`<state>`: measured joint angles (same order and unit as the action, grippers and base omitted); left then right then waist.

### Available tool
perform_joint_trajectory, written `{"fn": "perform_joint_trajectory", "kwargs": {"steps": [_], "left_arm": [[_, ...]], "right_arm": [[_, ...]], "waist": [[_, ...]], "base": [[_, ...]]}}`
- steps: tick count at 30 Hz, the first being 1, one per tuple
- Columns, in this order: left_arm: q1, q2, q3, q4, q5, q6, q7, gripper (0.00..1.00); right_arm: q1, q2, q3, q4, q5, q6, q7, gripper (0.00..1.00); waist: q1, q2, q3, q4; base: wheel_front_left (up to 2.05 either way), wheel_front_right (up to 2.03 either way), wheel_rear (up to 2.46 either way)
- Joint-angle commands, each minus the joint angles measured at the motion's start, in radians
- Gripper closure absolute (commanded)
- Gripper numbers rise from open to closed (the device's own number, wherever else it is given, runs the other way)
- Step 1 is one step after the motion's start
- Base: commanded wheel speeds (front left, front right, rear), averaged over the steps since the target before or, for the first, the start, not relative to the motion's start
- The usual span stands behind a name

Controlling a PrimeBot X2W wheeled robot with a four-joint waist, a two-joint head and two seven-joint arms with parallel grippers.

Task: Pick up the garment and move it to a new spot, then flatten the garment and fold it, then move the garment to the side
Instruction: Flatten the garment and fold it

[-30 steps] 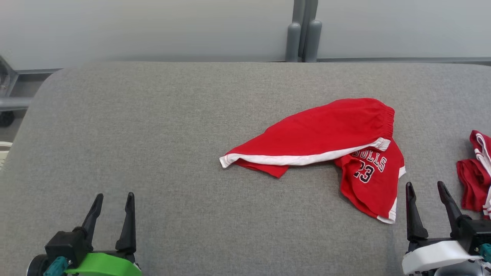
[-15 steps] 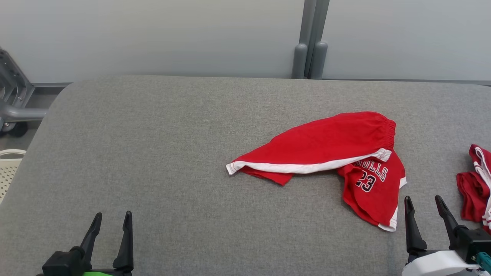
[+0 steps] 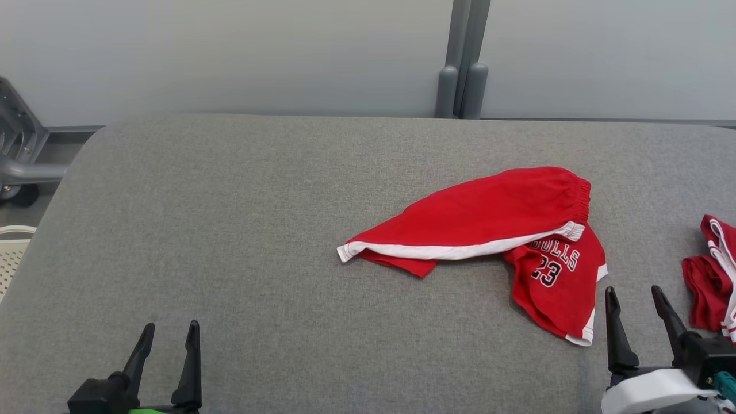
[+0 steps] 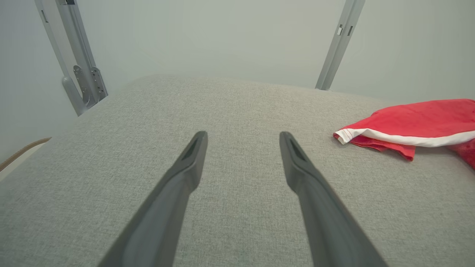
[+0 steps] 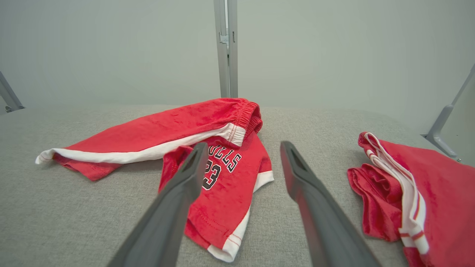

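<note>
**A:** Has anything changed in the last second?

**B:** Only the camera's aim. The whole head view has shifted, so the head moved, not the cloth. The garment [image 3: 489, 215] keeps the same crumpled shape on the tabletop [image 3: 259, 230]. It lies toward 3 o'clock from the middle, with one white-trimmed leg reaching to 9 o'clock and the printed leg hanging toward 5.

**A:** And the tools?

**B:** The left tool [image 3: 171, 326] is at 7 o'clock, spread wide and holding nothing, well apart from the cloth. The right tool [image 3: 633, 290] is also spread and empty, just beside the printed leg's hem, between it and a second red garment [image 3: 710, 276] at 3 o'clock.

**A:** So where does the task stand?

**B:** I'd say nothing is done yet, and the first pick hasn't begun. The right tool looks best placed for it.
</note>
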<state>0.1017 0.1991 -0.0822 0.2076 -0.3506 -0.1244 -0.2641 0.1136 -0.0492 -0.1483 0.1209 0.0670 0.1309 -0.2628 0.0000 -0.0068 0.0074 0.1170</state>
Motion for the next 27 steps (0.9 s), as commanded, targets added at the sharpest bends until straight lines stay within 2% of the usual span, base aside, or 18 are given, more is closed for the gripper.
{"fn": "perform_joint_trajectory", "kwargs": {"steps": [1, 4, 7, 14, 20, 27], "left_arm": [[-0.01, -0.008, 0.005, -0.004, 0.004, -0.004, 0.0, 0.0], [-0.055, -0.016, -0.015, 0.0, 0.001, -0.006, 0.0, 0.0], [-0.133, -0.026, -0.061, 0.012, -0.006, -0.006, 0.034, 0.0], [-0.343, -0.072, -0.175, 0.096, -0.07, -0.007, 0.217, 0.0], [-0.459, -0.074, -0.237, 0.153, -0.112, -0.007, 0.333, 0.0], [-0.548, -0.058, -0.314, 0.203, -0.14, -0.007, 0.358, 0.0]], "right_arm": [[-0.024, -0.003, -0.001, -0.01, -0.005, 0.0, -0.003, 0.0], [-0.072, -0.003, -0.005, -0.024, -0.024, 0.0, -0.003, 0.0], [-0.144, -0.021, 0.006, 0.015, -0.06, 0.0, 0.007, 0.0], [-0.304, -0.156, 0.051, 0.115, -0.073, 0.0, 0.178, 0.0], [-0.379, -0.236, 0.116, 0.134, -0.03, 0.0, 0.255, 0.0], [-0.411, -0.278, 0.176, 0.144, 0.031, 0.0, 0.275, 0.0]], "waist": [[0.0, 0.0068, 0.016, 0.0], [0.0, 0.0068, 0.06, 0.001], [0.0, 0.0068, 0.122, 0.007], [0.0, 0.0068, 0.256, 0.032], [0.0, 0.0068, 0.325, 0.025], [0.0, 0.0068, 0.352, 0.027]], "base": [[0.0, 0.0, 0.0], [0.0, 0.0, 0.0], [0.0, 0.0, 0.0], [0.0, 0.0, 0.0], [0.0, 0.0, 0.0], [0.0, 0.0, 0.0]]}}
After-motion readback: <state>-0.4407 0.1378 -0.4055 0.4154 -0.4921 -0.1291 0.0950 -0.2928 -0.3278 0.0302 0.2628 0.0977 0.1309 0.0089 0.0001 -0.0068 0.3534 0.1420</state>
